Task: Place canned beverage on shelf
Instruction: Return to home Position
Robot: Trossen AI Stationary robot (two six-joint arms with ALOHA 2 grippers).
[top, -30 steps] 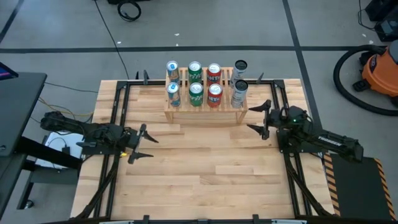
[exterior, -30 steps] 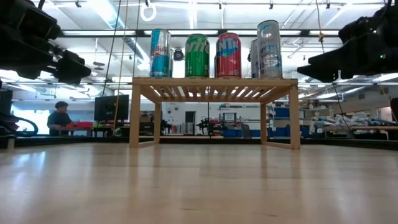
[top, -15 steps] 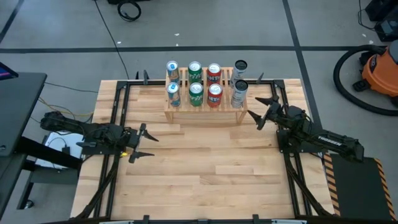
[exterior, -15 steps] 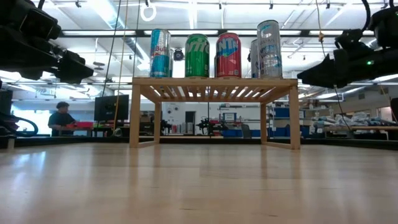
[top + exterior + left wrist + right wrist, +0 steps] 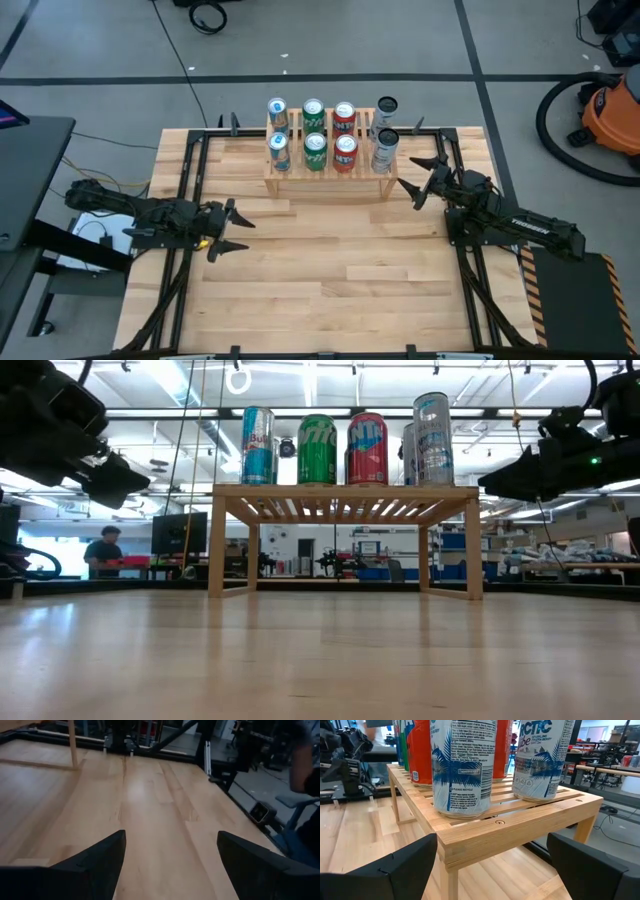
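Note:
The light wood shelf (image 5: 328,172) stands at the table's far middle and also shows in the low view (image 5: 345,492). Several cans stand upright on its slats in two rows: blue-silver (image 5: 279,150), green (image 5: 316,150), red (image 5: 345,150) and white with blue palms (image 5: 385,148). The near white can (image 5: 462,765) stands close in front of my right gripper (image 5: 420,177), which is open and empty just off the shelf's right end. My left gripper (image 5: 232,228) is open and empty over the table's left side, well short of the shelf.
Black metal frame rails (image 5: 190,200) run along the table's left and right sides and its far edge. Bare wood table (image 5: 330,270) lies between the two arms and in front of the shelf. A person (image 5: 103,550) stands in the room far behind the table.
My right gripper has gone toward the table's far edge, closer to the shelf's right end, and has turned to face the cans; it stays open. My left gripper has stayed at about the same height. The cans and the shelf have not moved.

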